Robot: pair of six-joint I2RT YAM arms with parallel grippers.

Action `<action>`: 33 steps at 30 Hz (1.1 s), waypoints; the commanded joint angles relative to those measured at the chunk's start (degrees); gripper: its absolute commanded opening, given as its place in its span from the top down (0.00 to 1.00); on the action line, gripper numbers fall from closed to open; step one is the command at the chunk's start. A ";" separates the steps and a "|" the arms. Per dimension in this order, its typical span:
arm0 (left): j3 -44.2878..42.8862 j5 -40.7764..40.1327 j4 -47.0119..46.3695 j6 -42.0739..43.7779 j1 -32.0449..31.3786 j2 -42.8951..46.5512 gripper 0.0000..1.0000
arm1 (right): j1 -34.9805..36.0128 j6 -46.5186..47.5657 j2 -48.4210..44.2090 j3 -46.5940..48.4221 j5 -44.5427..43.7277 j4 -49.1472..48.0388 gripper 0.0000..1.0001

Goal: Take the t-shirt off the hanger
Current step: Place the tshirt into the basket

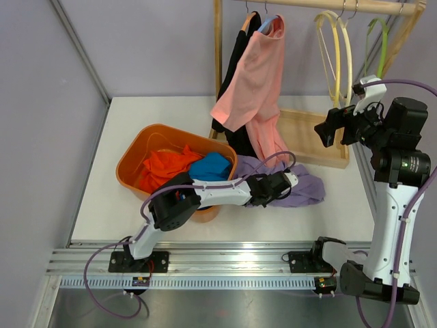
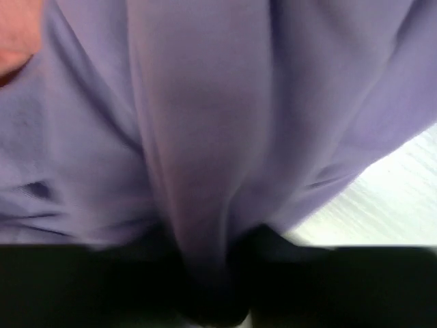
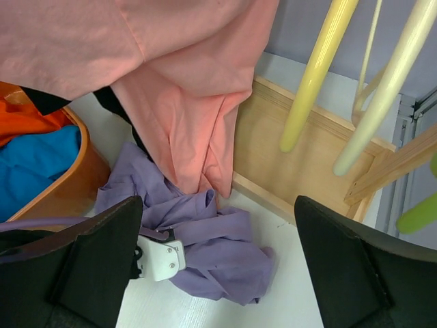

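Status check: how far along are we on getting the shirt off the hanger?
Done: the purple t-shirt lies crumpled on the table, free of any hanger. In hand: the left gripper pinches a fold of it; the right gripper hangs open, empty. Left: probably moving it to the orange basket; the pink t-shirt still hangs on the rail.

Left arm (image 1: 205, 195) lies low, stretched rightward from its base, wrist tipped steeply down. The left gripper (image 1: 280, 184) has its jaws drawn in on a fold of the purple garment (image 2: 205, 137). Right arm (image 1: 392, 205) stands upright, wrist turned leftward at height; the right gripper (image 3: 215, 273) hangs with fingers (image 3: 89, 266) spread wide, holding nothing.
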State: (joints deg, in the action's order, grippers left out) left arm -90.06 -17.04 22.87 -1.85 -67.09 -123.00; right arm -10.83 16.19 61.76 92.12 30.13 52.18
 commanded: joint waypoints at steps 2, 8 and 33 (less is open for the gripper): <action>-1.61 -4.06 -2.12 -1.67 0.20 2.49 1.00 | -0.59 -2.03 -2.25 0.17 3.00 -1.74 0.01; 0.85 0.86 -5.21 -2.99 0.12 20.58 1.00 | -0.60 -1.86 -2.96 0.17 3.18 -2.00 0.00; 2.41 -6.26 8.24 3.71 24.72 57.34 1.00 | -1.04 -0.10 -3.66 0.17 11.79 -4.46 0.01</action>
State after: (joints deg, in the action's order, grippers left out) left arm -92.44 -26.30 30.46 4.19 -43.51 -64.95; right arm -11.60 14.70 59.61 90.65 37.78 50.35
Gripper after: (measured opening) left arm 0.050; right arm 0.993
